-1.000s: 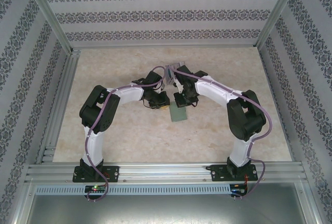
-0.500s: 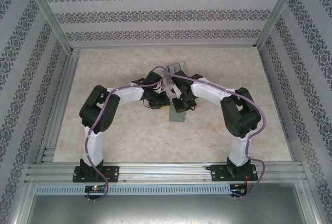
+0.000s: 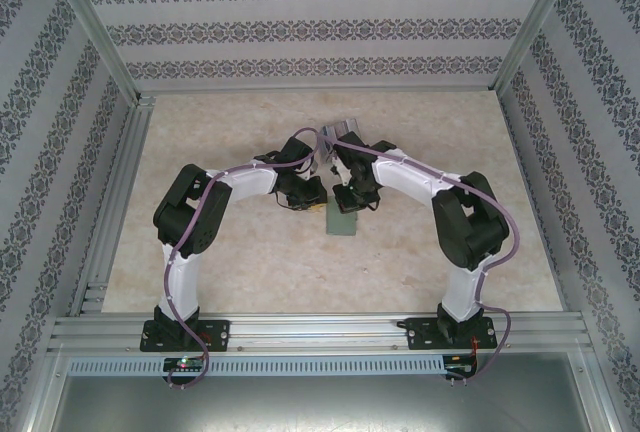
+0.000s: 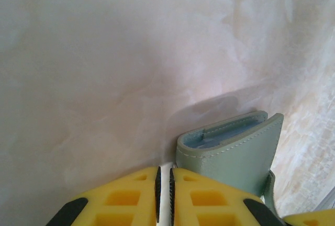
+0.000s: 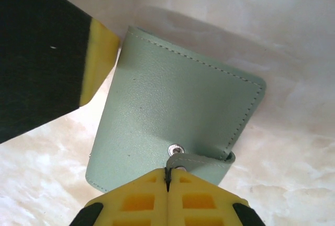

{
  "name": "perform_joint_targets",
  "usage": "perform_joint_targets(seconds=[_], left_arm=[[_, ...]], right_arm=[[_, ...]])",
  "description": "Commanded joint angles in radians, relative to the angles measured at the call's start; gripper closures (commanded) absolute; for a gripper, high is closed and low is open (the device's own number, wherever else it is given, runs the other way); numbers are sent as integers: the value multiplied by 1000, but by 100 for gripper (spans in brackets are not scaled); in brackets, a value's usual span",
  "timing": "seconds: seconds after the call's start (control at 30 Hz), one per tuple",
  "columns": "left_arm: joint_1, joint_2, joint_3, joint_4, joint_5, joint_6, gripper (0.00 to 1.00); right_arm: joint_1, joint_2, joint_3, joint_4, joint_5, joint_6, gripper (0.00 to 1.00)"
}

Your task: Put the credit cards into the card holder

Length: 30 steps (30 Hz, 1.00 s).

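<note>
- right arm edged leftward; card holder (image 5: 172, 105) lies on bench (image 3: 250, 262) between the tools.
- right tool (image 5: 167, 176): clamped on its snap tab (image 5: 209, 158).
- left tool (image 4: 163, 187): nearly together, empty, beside holder.
- risk: tab slips free, holder stays closed.

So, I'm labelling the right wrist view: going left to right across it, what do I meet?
The left end effector's finger → card holder → bare table.
</note>
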Motion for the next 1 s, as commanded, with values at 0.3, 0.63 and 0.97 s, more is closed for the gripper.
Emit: perform_joint_targets(seconds=[0.3, 0.63, 0.97], left_arm=[[-15, 14, 20, -19, -2, 11, 85], [-15, 16, 20, -19, -5, 11, 85], [-15, 15, 21, -22, -6, 11, 85]], right_arm=[[8, 41, 4, 18, -17, 21, 96], [3, 71, 5, 13, -15, 19, 96], [5, 100, 1, 21, -29, 19, 96]])
